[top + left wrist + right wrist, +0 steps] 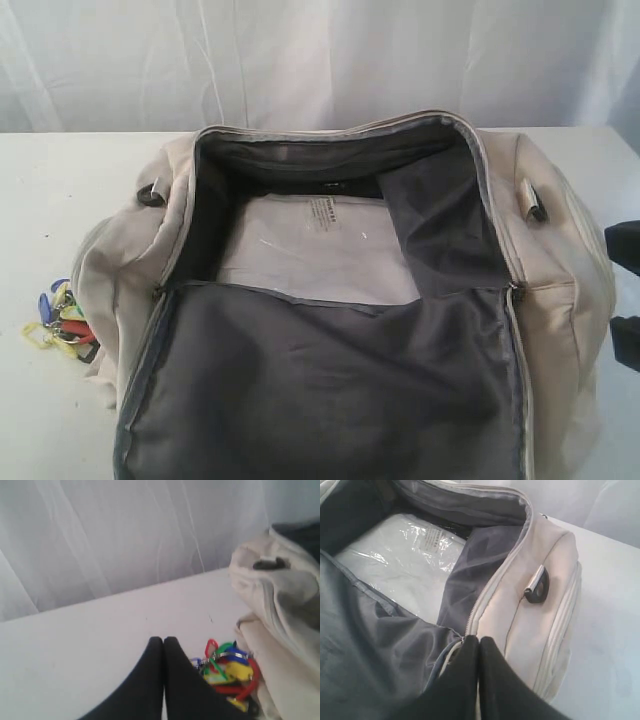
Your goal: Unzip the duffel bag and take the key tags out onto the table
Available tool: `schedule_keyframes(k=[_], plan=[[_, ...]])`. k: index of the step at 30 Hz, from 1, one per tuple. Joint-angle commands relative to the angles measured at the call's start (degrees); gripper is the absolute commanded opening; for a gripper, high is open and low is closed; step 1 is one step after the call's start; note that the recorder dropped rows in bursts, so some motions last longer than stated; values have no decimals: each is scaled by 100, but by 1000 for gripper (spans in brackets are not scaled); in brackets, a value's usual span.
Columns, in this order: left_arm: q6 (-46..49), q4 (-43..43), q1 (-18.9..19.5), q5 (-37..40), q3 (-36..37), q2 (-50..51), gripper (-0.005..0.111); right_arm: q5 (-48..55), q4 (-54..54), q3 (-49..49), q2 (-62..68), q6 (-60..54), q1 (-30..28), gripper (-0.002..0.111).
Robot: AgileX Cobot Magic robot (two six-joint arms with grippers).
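The cream duffel bag [560, 260] lies unzipped on the white table [50, 200], its flap folded forward with the dark grey lining up. The key tags [62, 325], a small blue, yellow and red bunch, rest on the table against the bag's left end. In the left wrist view my left gripper [163, 640] is almost shut, with nothing plainly in view between its fingers, its tips just beside the key tags [230, 670]. My right gripper [479, 640] is fully shut, hovering by the zipper's end on the bag's right side [540, 625]. Nothing shows between its fingers.
A clear plastic packet [310, 250] with printed text lies flat inside the bag. Dark parts of the right arm [625, 250] show at the exterior view's right edge. A white curtain [320, 60] hangs behind the table. Bare tabletop [100, 630] stretches left of the tags.
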Motion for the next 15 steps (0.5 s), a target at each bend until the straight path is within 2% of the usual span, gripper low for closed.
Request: schedule_keyframes(k=[1, 4, 7, 11, 15], plan=[[-3, 83, 17, 968, 53, -22, 0, 6, 4, 20, -26, 37, 20, 0], [-3, 83, 17, 1440, 53, -22, 0, 6, 4, 20, -26, 37, 20, 0], [-3, 83, 17, 1442, 53, -22, 0, 6, 4, 20, -26, 37, 20, 0], [-3, -979, 17, 1809, 53, -22, 0, 6, 4, 20, -26, 37, 20, 0], [-3, -1038, 17, 1859, 53, -22, 0, 6, 4, 20, -26, 37, 20, 0]])
